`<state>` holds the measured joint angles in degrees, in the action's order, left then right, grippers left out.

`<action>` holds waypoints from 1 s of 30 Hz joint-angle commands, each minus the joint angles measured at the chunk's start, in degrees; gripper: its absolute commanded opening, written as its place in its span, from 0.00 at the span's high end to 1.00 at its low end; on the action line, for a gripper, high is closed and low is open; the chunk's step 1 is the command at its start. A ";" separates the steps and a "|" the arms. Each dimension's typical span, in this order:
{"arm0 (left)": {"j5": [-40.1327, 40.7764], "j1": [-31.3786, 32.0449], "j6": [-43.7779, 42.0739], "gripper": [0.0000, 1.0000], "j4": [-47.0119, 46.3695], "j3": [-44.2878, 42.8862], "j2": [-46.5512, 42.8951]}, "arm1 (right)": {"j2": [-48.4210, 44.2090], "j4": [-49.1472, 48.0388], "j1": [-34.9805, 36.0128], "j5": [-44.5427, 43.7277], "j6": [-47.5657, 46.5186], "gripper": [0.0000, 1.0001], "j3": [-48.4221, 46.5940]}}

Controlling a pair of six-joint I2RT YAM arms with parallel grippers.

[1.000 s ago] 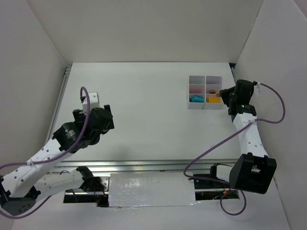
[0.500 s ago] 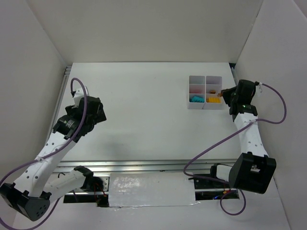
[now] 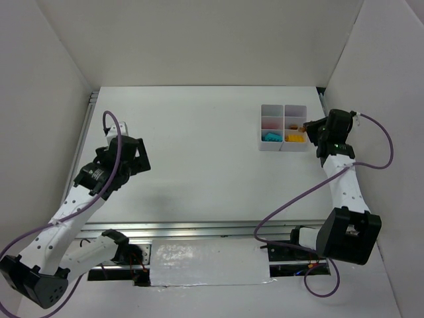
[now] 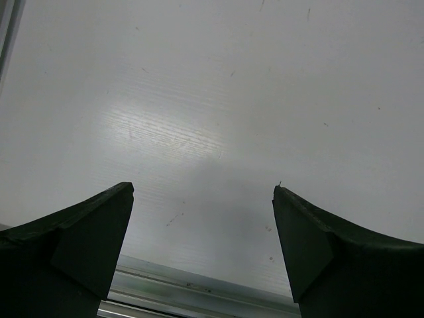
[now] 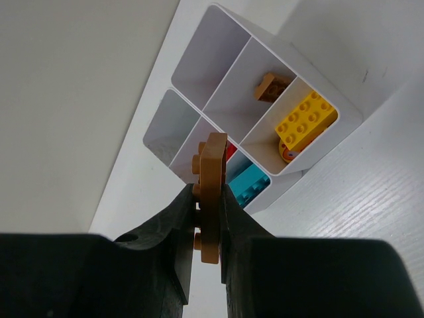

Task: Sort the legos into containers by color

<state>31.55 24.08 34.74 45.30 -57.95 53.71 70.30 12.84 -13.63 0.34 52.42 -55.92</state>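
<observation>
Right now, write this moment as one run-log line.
right pincer: shut on brown lego, by organiser tray | left pincer: open, empty, over table

**Counts.** One organiser tray (image 5: 212, 53) of six cells is shown. Six legos are counted: two brown, the clamped brown lego (image 5: 211, 199) and the loose brown lego (image 5: 270, 86); one yellow lego (image 5: 306, 122); one orange lego (image 5: 286, 154); one cyan lego (image 5: 248, 184); one red lego (image 5: 230, 151), partly hidden. Two arms are seen: left arm (image 3: 66, 212), right arm (image 3: 344, 185).
</observation>
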 commanded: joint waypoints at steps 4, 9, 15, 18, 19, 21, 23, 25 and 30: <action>-0.79 -0.34 -0.73 0.01 -1.97 -0.06 -0.62 | 0.36 -3.00 -0.52 0.63 -0.48 1.00 -0.42; -1.14 -0.43 -0.99 0.00 -2.14 -0.14 -0.02 | 0.54 -3.17 -0.44 0.63 -0.30 1.00 0.02; -1.49 -0.34 -1.17 0.00 -2.14 -0.14 0.25 | 1.24 -3.61 -0.52 0.80 0.05 1.00 0.37; -1.49 -0.43 -1.17 0.00 -2.14 -0.14 0.08 | 1.33 -3.70 -0.52 1.07 0.05 1.00 0.37; -1.49 -0.35 -1.17 0.01 -2.23 -0.06 0.08 | 1.24 -3.96 -0.52 1.07 -0.04 1.00 0.37; -1.67 -0.35 -1.26 0.01 -2.23 -0.05 0.16 | 1.15 -4.05 -0.52 1.15 -0.04 1.00 0.55; -1.75 -0.35 -1.26 0.01 -2.23 -0.14 0.25 | 1.15 -4.05 -0.44 1.07 0.05 1.00 0.55; -1.84 -0.43 -1.26 0.00 -2.32 -0.14 0.34 | 1.24 -4.05 -0.44 0.98 0.13 1.00 0.55; -2.37 -0.43 -1.34 0.00 -2.58 -0.05 0.34 | 1.85 -3.88 -0.44 0.28 0.92 1.00 0.46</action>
<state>29.56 24.03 34.48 44.86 -57.95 53.93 71.64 11.62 -13.76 1.28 52.77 -55.70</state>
